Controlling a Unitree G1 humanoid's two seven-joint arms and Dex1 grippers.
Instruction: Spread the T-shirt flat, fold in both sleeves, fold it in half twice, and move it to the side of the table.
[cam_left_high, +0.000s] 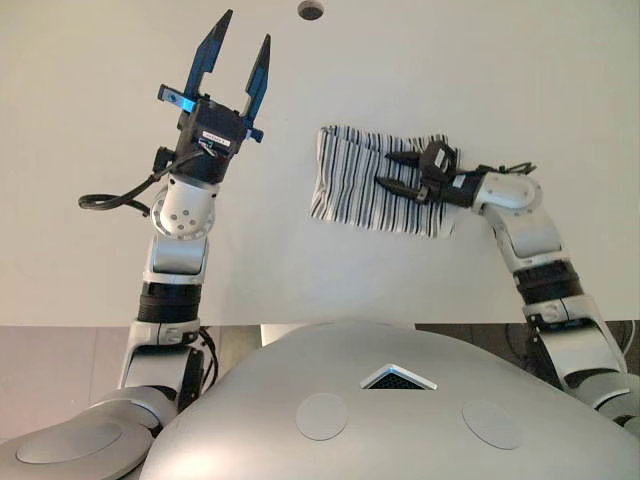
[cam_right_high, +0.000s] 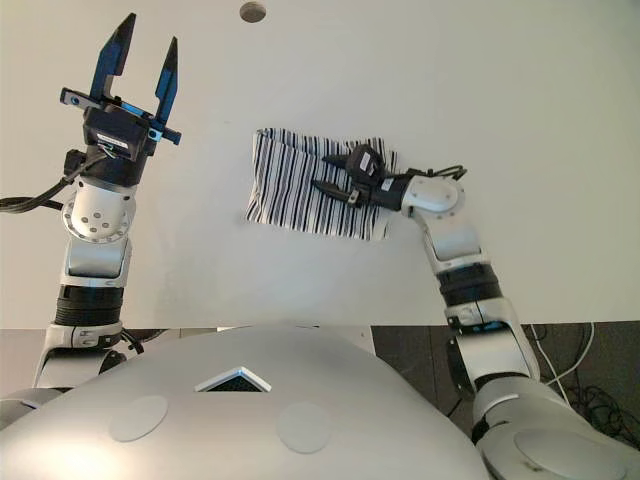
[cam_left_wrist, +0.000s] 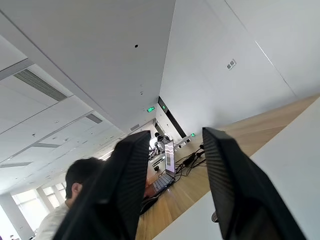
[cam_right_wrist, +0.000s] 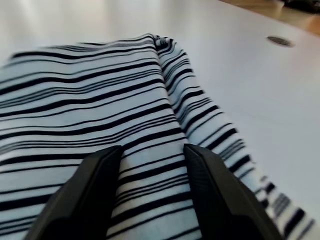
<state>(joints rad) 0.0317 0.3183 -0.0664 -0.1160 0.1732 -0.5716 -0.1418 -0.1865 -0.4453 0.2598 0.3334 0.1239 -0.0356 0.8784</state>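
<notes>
The T-shirt (cam_left_high: 350, 180) is a black-and-white striped cloth, folded into a small rectangle on the white table (cam_left_high: 300, 260), right of centre. My right gripper (cam_left_high: 390, 170) lies low over the folded shirt's right half, fingers open and pointing left across the fabric, with nothing between them. The right wrist view has both dark fingers (cam_right_wrist: 95, 185) resting just above the striped T-shirt (cam_right_wrist: 90, 110). My left gripper (cam_left_high: 235, 55) is raised high at the left, well away from the shirt, its fingers open and pointing up. Its two black fingers (cam_left_wrist: 125, 185) stand apart against the ceiling in the left wrist view.
A small round hole (cam_left_high: 311, 10) sits in the table's far middle. Bare white tabletop (cam_right_high: 520, 120) surrounds the shirt on all sides. A black cable (cam_left_high: 110, 200) hangs from my left arm.
</notes>
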